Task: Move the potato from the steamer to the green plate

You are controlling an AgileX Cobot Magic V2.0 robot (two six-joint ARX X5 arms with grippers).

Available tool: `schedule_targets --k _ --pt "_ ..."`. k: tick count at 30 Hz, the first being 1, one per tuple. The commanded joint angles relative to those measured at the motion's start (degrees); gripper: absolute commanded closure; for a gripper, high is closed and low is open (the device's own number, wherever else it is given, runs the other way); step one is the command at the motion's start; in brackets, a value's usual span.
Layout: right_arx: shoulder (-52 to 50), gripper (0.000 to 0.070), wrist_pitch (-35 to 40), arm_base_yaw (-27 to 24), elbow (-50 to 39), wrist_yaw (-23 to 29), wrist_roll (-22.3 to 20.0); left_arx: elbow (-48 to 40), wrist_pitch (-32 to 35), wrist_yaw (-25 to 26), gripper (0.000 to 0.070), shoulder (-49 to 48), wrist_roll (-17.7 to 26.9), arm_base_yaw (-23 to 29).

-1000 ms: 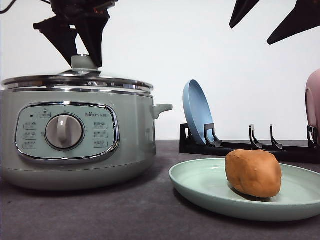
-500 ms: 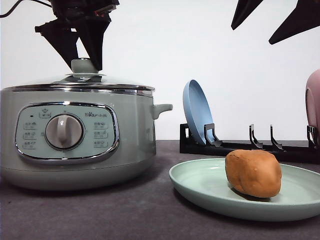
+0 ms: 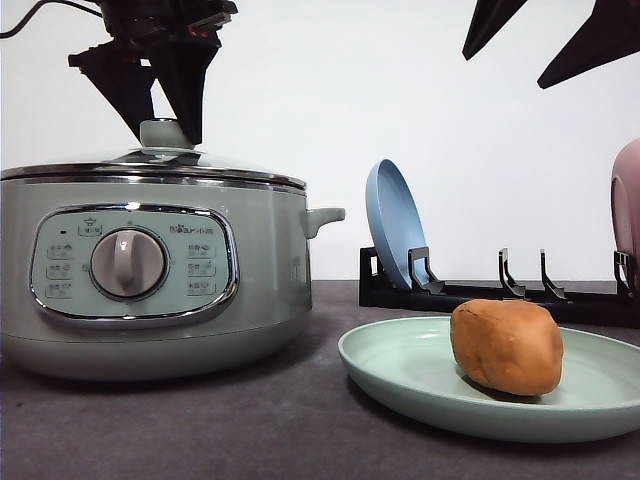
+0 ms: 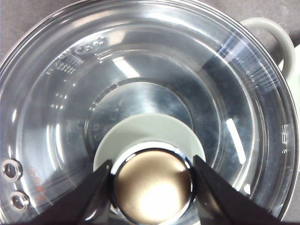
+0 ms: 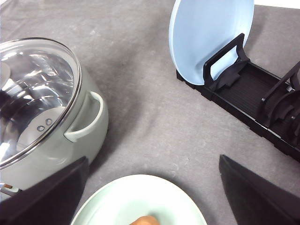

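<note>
The steamer (image 3: 150,270) has small print and button icons on its control panel (image 3: 133,263), too small to read.

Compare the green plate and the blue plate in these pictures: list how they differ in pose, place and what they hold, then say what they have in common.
Pose: the green plate lies flat on the table; the blue plate stands on edge.
Place: the green plate sits in front, near the steamer; the blue plate is slotted in the black rack behind.
Load: the green plate carries the potato; the blue plate holds nothing.
Both are round, shallow, pale and matte.
</note>
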Motion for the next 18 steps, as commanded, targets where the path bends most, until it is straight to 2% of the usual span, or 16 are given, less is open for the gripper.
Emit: schedule_targets --k 1,5,7,18 --pt "0.5 0.0139 0.3 0.2 0.9 0.2 -0.5 2.4 0.9 0.3 0.0578 1.0 -0.1 -0.2" --pt "0.5 0.0139 0.3 0.2 0.9 0.2 -0.5 2.4 1.1 0.3 0.0261 1.0 -0.2 -0.3" --pt "0.5 0.0139 0.3 0.2 0.9 0.2 -0.5 2.4 1.1 0.3 0.0187 1.0 -0.2 -0.3" --pt "0.5 0.0139 -0.2 0.2 0.9 -0.3 -0.5 2.6 1.1 0.3 0.0177 -2.6 -1.0 -0.3"
